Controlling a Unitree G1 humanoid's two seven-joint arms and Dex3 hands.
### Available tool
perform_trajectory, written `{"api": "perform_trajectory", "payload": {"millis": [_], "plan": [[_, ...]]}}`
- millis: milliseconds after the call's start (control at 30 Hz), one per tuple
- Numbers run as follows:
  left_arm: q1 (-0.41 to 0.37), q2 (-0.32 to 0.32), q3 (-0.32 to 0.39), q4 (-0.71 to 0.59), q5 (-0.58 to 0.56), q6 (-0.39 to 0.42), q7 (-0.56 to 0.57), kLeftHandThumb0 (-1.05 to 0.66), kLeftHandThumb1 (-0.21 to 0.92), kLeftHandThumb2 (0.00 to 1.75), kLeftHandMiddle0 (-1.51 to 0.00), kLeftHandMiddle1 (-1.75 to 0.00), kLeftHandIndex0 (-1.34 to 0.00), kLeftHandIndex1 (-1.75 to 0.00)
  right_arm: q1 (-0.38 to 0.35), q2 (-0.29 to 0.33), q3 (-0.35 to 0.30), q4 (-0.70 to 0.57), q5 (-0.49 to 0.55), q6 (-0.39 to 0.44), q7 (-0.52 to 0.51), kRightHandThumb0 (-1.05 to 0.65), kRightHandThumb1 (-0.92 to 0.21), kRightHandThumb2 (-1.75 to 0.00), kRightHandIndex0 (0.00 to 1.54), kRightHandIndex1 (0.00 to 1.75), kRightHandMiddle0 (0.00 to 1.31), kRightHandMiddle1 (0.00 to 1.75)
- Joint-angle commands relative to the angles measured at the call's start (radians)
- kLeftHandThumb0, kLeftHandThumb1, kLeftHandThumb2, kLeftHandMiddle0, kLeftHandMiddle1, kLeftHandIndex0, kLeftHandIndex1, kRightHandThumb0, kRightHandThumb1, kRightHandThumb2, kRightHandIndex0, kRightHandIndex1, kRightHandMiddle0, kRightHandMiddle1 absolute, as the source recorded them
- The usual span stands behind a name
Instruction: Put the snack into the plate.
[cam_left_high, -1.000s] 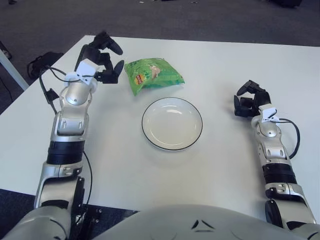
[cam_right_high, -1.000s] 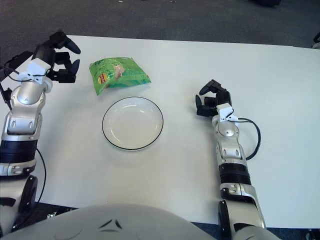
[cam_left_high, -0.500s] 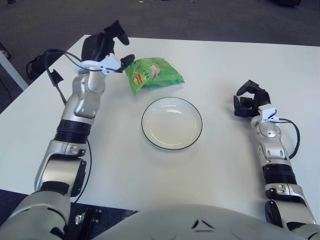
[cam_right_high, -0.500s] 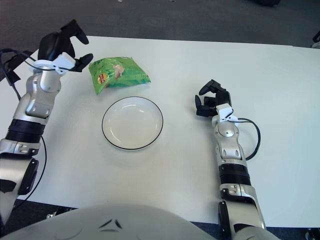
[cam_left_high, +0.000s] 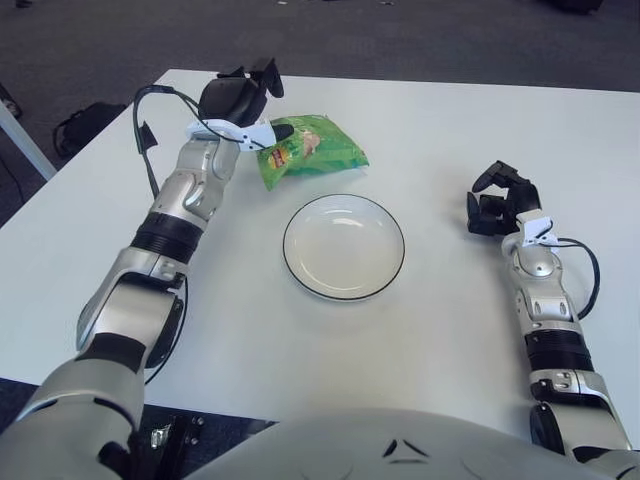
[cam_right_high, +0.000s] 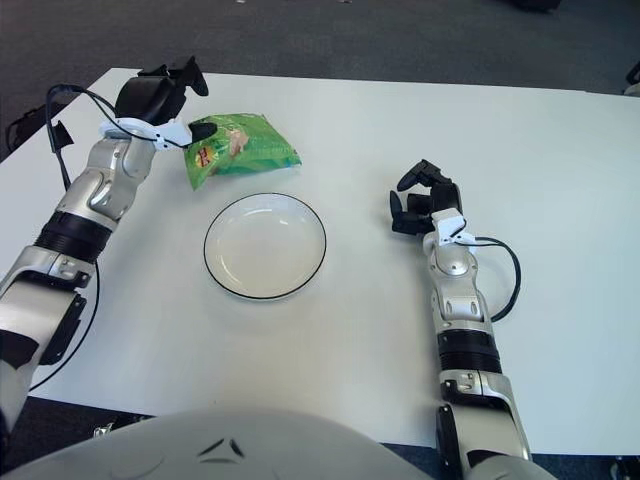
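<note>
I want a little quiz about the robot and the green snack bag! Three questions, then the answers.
1. True or false: the green snack bag already lies in the plate.
2. Which robot hand is up at the bag: the left robot hand or the right robot hand?
3. Fill in: the plate lies on the white table, nearer the robot than the ____.

Key
1. False. The bag lies on the table beyond the plate, which holds nothing.
2. The left robot hand, at the bag's left end, one finger over its edge. The right robot hand shows to the right of the plate.
3. Bag.
</note>
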Motion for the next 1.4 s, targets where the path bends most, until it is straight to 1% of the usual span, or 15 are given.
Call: {"api": "perform_trajectory", "payload": {"millis": [0,33,67,133,200,267,467,667,967,1167,1367], "plan": [[-0.076,-0.029,-0.051,0.117,0.019,-0.018,-0.018,-0.82,0.88,0.61,-0.04,-1.19,0.0,-1.1,0.069,0.024,0.027,0.05,-0.015,0.073,0.018,-0.5,-0.28,-1.37,1.36,1.75,0.65,1.75],[-0.107,-0.051,-0.07,0.191,0.021,-0.033,-0.011,-0.83,0.89,0.6,-0.03,-1.16,0.0,-1.07,0.069,0.025,0.027,0.048,-0.016,0.074,0.017,-0.5,-0.28,-1.37,1.36,1.75,0.65,1.75],[-0.13,-0.066,-0.084,0.244,0.023,-0.044,-0.004,-0.85,0.9,0.58,-0.02,-1.05,0.0,-1.02,0.069,0.025,0.028,0.047,-0.016,0.075,0.017,-0.5,-0.28,-1.37,1.36,1.75,0.65,1.75],[-0.151,-0.077,-0.101,0.3,0.024,-0.063,0.008,-0.86,0.91,0.58,-0.01,-0.93,0.0,-0.97,0.07,0.025,0.028,0.046,-0.016,0.076,0.016,-0.5,-0.28,-1.37,1.36,1.75,0.65,1.75],[-0.155,-0.078,-0.112,0.31,0.023,-0.074,0.007,-0.88,0.92,0.59,0.0,-0.77,0.0,-0.91,0.071,0.026,0.029,0.044,-0.016,0.078,0.015,-0.5,-0.28,-1.37,1.35,1.75,0.65,1.75],[-0.158,-0.084,-0.121,0.324,0.02,-0.085,0.011,-0.89,0.92,0.6,0.0,-0.68,0.0,-0.88,0.071,0.025,0.029,0.042,-0.018,0.081,0.014,-0.5,-0.28,-1.37,1.35,1.75,0.65,1.75],[-0.152,-0.12,-0.138,0.336,0.012,-0.078,-0.004,-0.92,0.92,0.65,0.0,-0.51,0.0,-0.82,0.072,0.02,0.033,0.043,-0.022,0.076,0.013,-0.5,-0.28,-1.37,1.35,1.75,0.65,1.75],[-0.167,-0.145,-0.146,0.37,0.008,-0.064,-0.012,-0.96,0.92,0.69,0.0,-0.45,0.0,-0.76,0.072,0.018,0.035,0.045,-0.025,0.073,0.013,-0.5,-0.28,-1.37,1.36,1.75,0.65,1.75],[-0.187,-0.217,-0.16,0.426,0.004,-0.013,-0.007,-1.01,0.92,0.74,0.0,-0.45,0.0,-0.72,0.069,0.011,0.038,0.054,-0.031,0.07,0.013,-0.5,-0.27,-1.37,1.35,1.75,0.65,1.75],[-0.198,-0.276,-0.163,0.432,-0.009,0.049,-0.027,-1.03,0.92,0.81,0.0,-0.33,0.0,-0.62,0.066,0.007,0.043,0.056,-0.044,0.07,0.008,-0.5,-0.27,-1.38,1.35,1.75,0.66,1.75],[-0.2,-0.31,-0.164,0.419,-0.028,0.094,-0.052,-1.05,0.92,0.87,0.0,-0.26,0.0,-0.55,0.066,0.01,0.046,0.057,-0.055,0.073,0.004,-0.5,-0.27,-1.38,1.34,1.75,0.66,1.75]]}}
